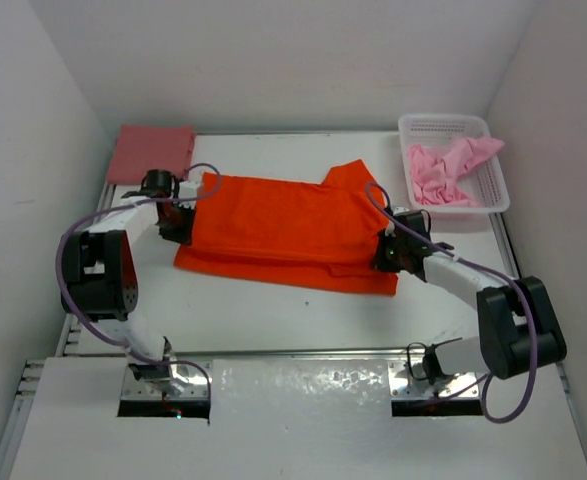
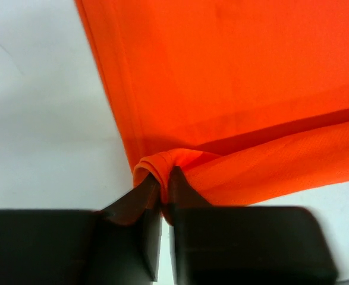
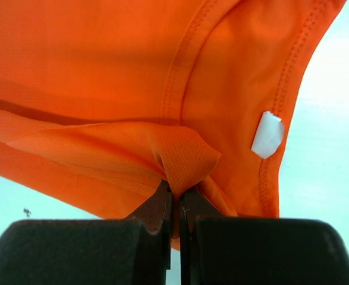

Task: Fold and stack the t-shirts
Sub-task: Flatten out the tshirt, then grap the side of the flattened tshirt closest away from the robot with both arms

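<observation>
The bright orange t-shirt (image 1: 283,230) lies spread across the middle of the table, partly folded lengthwise. My left gripper (image 1: 173,222) is shut on its left edge, pinching a fold of orange cloth (image 2: 162,163). My right gripper (image 1: 388,252) is shut on its right end near the collar, pinching a fold (image 3: 183,160); a white label (image 3: 267,135) shows beside the collar seam. The dusty rose-red t-shirt (image 1: 151,152) lies folded flat at the far left corner. The light pink t-shirt (image 1: 451,170) is crumpled in the white basket (image 1: 493,195) at the far right.
White walls enclose the table on the left, back and right. The arm bases (image 1: 163,375) stand at the near edge. Bare table surface lies in front of the orange shirt (image 1: 293,320).
</observation>
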Controlling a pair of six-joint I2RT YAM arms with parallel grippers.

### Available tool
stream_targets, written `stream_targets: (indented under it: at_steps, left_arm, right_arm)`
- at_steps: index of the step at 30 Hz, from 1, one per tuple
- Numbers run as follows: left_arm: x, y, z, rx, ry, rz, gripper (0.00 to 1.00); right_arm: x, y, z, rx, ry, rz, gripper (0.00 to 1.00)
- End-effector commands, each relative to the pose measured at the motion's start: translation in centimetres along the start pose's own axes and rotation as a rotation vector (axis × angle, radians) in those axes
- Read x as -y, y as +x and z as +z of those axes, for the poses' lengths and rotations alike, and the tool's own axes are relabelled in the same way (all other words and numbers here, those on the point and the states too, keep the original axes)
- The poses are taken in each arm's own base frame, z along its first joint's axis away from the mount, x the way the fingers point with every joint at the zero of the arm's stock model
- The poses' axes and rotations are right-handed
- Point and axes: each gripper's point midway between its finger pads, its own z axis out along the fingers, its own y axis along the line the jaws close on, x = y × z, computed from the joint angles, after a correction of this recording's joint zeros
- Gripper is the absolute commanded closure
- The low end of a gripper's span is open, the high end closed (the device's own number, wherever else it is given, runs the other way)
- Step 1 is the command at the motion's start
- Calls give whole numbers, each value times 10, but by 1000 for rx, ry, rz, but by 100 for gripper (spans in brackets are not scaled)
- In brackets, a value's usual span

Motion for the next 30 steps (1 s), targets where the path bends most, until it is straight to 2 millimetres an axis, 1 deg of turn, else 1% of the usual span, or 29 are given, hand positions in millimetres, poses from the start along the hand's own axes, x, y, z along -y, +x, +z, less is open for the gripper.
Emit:
stream_targets:
  at_steps: [1,2,3,4,5,6,7,8,10,11,12,13,16,17,18,19,20,21,22,23,24,25,26,27,28,29,30]
  left_arm:
    - [-21,-34,-3,102,-77,-56,86]
    - [-25,-36,-2,106,-89,-67,84]
    - [-34,-40,-5,118,-111,-89,84]
    - [-39,-41,-2,114,-120,-104,78]
    - [-49,-40,-4,118,-138,-132,71]
    - [-55,-42,-6,126,-145,-145,70]
    - [-61,-49,-9,144,-153,-155,70]
    - [-70,-52,-12,158,-164,-173,68]
    - [-82,-66,-22,203,-188,-184,59]
    - [-86,-71,-27,222,-188,-186,60]
    - [-89,-81,-33,244,-197,-180,60]
    - [-90,-85,-36,255,-199,-177,60]
    - [-82,-96,-46,299,-154,-113,59]
    - [-75,-98,-47,310,-115,-65,58]
    - [-56,-94,-47,316,-28,77,57]
    - [-46,-89,-45,306,8,165,55]
    - [-31,-83,-42,292,39,284,54]
    - [-20,-61,-38,256,54,490,53]
    - [-14,-52,-36,251,55,596,51]
    - [-5,-33,-36,250,42,759,47]
    - [-6,-39,-38,300,-7,843,41]
    - [-2,-41,-38,326,-34,911,36]
    - [-3,-32,-34,321,-67,953,32]
    - [-8,-53,-41,381,-146,972,27]
    - [-9,-61,-40,387,-171,944,25]
    - [-17,-75,-36,374,-170,833,24]
    - [-19,-78,-31,343,-144,783,25]
  right_arm:
    - [6,-32,4,72,41,-13,100]
    - [7,-32,7,68,41,-10,100]
    - [6,-33,11,55,41,-10,100]
    - [7,-32,13,43,47,-9,100]
    - [8,-34,17,31,51,-13,100]
    - [8,-34,19,26,51,-16,100]
    - [8,-35,21,24,51,-17,100]
    - [7,-41,22,36,49,-20,100]
    - [7,-42,26,28,51,-19,100]
    - [5,-49,26,40,46,-21,100]
    - [4,-52,26,45,46,-19,100]
    - [3,-56,26,52,42,-18,100]
    - [-4,-74,18,87,32,-26,100]
    - [-5,-80,16,101,30,-27,100]
    - [-7,-81,15,104,24,-29,100]
    - [-6,-80,15,91,27,-28,100]
    - [-6,-79,16,85,24,-32,100]
    - [-7,-78,16,79,21,-38,100]
    - [-7,-76,17,71,20,-37,100]
    - [-6,-73,19,64,18,-33,100]
    - [-7,-71,20,59,12,-28,100]
    - [-8,-70,20,59,6,-23,100]
    - [-8,-69,22,55,2,-15,100]
    - [-10,-69,22,58,-4,-14,100]
    - [-11,-69,23,59,-10,-10,100]
    - [-11,-69,23,60,-12,-9,100]
    - [-11,-69,23,60,-12,-7,100]
